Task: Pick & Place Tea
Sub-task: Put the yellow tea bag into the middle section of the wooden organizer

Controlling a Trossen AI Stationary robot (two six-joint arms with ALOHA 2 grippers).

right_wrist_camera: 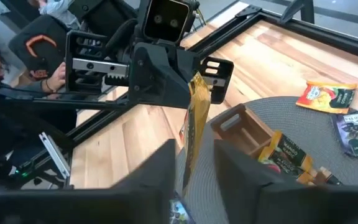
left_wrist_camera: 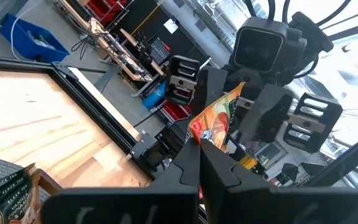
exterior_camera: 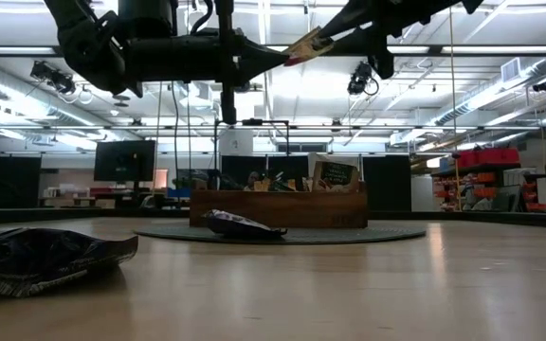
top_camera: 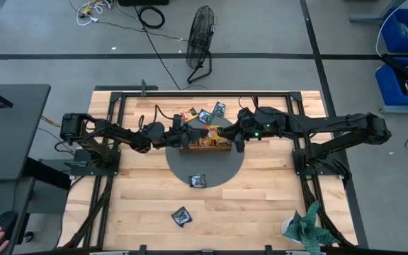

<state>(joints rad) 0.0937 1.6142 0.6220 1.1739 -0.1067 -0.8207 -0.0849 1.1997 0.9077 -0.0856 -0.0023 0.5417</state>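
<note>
Hanging above the wooden compartment tray [top_camera: 205, 145], one orange tea sachet [left_wrist_camera: 215, 121] is clamped in the left gripper [left_wrist_camera: 199, 144] fingers; right gripper [right_wrist_camera: 194, 149] fingers straddle its edge, apart. Light, thin, crinkly: pinch an edge. Tray holds upright sachets; others lie loose on the counter [top_camera: 261, 212].

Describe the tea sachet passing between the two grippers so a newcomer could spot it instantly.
Find the wooden tray on the dark round mat. Above it the left gripper holds an orange sachet facing the right gripper. Unlike the others, it is airborne.
</note>
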